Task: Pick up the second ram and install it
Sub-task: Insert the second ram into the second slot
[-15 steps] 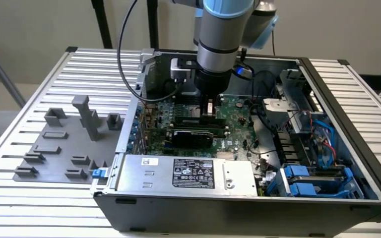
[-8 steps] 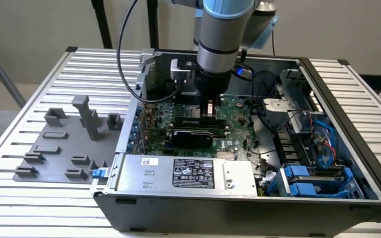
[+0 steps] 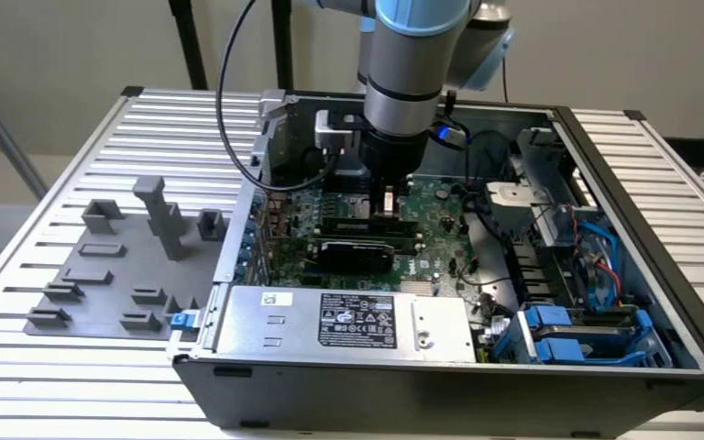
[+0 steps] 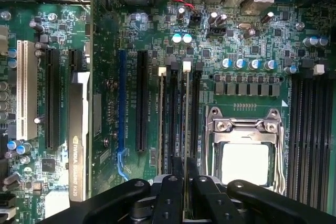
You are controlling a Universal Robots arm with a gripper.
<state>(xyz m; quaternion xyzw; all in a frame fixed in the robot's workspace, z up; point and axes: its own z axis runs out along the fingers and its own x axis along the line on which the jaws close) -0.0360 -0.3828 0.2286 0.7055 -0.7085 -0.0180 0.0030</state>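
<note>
In the wrist view the second ram appears edge-on as a thin green strip, standing in line with a long black slot beside the silver CPU square. My gripper is shut on its near end, one black finger on each side. A white latch sits at the slot's far end. Another stick stands in a neighbouring slot with its own white latch. In the exterior view my gripper reaches straight down onto the motherboard inside the open computer case.
A grey tray with upright blocks lies on the slatted table at the exterior view's left. The power supply fills the case front, blue drive bays the right. A graphics card stands several slots away. More black slots flank the CPU.
</note>
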